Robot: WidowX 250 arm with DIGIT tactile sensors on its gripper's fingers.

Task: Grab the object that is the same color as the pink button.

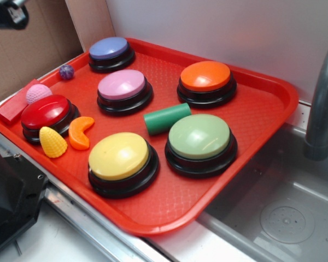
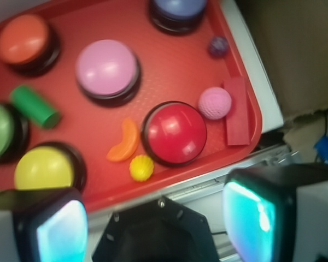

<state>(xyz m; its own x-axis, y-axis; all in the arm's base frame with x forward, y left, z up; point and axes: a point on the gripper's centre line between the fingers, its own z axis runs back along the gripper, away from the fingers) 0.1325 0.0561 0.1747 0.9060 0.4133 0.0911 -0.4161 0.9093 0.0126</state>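
No writing is readable anywhere. The bumpy pink ball [image 2: 214,102] sits on the textured red tray [image 2: 98,142], touching the glossy red button [image 2: 175,132], beside a flat red block [image 2: 237,112]. The smooth domed pink button [image 2: 107,69] is nearby. The gripper [image 2: 153,221] hangs spread, empty.

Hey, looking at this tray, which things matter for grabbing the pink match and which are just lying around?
Belongs to the job:
- pink ball
- pink button
- gripper, open, not over the tray yet

Just lying about:
- purple ball
- red button
- yellow corn toy
- orange wedge
- green cylinder
- red block
- blue-purple button, orange button, green button, yellow button
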